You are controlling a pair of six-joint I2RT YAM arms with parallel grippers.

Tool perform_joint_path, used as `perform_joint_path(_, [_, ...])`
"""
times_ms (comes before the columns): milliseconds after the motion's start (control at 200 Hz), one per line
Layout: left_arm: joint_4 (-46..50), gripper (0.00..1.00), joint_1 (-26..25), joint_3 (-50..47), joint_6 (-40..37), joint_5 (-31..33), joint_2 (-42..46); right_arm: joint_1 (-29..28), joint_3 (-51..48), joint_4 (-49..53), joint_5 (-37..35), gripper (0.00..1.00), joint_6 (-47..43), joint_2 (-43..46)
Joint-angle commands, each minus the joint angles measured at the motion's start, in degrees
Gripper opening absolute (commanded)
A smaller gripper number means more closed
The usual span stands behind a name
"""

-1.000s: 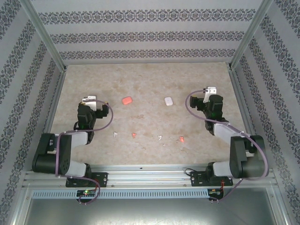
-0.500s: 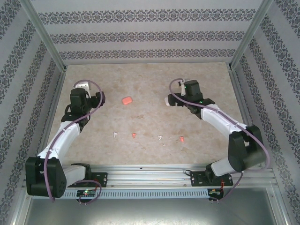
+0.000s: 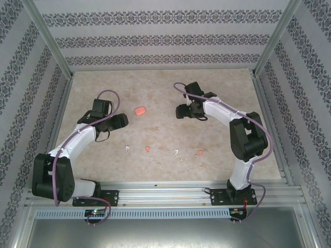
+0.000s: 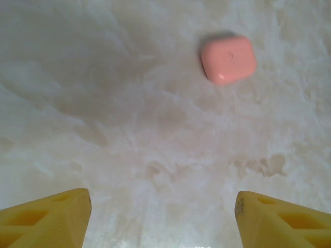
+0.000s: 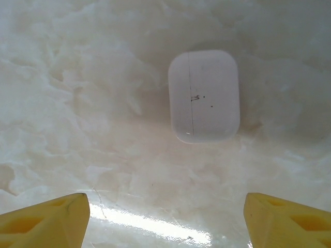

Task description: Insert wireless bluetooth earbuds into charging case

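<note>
A closed salmon-pink charging case (image 3: 140, 111) lies on the marble table. In the left wrist view the pink case (image 4: 228, 58) sits ahead and to the right of my left gripper (image 4: 163, 219), which is open and empty; from above the left gripper (image 3: 120, 120) is just left of the case. A closed white charging case (image 5: 204, 95) lies flat just ahead of my open, empty right gripper (image 5: 165, 222). From above, the right gripper (image 3: 181, 111) hovers over that case and hides it. The earbuds lie in a row nearer me: white (image 3: 127, 149), pink (image 3: 148, 149), white (image 3: 176, 152), pink (image 3: 200, 153).
Patterned walls and aluminium posts (image 3: 56, 49) enclose the table on three sides. The rail (image 3: 165, 194) carrying the arm bases runs along the near edge. Bare marble (image 3: 165, 85) stretches behind the cases.
Both arms have swung inward from the sides. The left gripper has moved right toward the pink case, and the right gripper has moved left over the white case.
</note>
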State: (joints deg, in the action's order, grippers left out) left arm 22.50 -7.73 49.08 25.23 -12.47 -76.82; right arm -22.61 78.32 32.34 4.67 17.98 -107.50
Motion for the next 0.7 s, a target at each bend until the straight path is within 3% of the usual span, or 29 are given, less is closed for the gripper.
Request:
perform_joint_path(0, [1.58, 0.74, -1.87, -0.05, 1.43, 0.45, -0.05, 0.55, 3.99, 4.36, 1.49, 0.78, 1.19, -1.5])
perform_joint_path(170, [1.69, 0.72, -2.17, 4.05, 5.91, 0.95, -5.43, 0.06, 6.77, 5.34, 2.43, 0.78, 1.23, -2.27])
perform_joint_path(315, [6.06, 0.66, -5.18, 12.29, 11.35, 7.4, -13.19, -0.58, 6.3, 4.33, 4.36, 0.77, 2.94, -1.6])
perform_joint_path(395, [7.59, 0.65, -6.27, 16.66, 13.65, 7.34, -18.31, -1.17, 5.45, 3.25, 5.48, 0.77, 3.97, -1.0])
perform_joint_path(694, [11.57, 0.77, -10.81, 30.23, 14.25, 11.51, -31.0, -2.44, 4.03, 2.05, 7.07, 0.76, 5.82, -0.16])
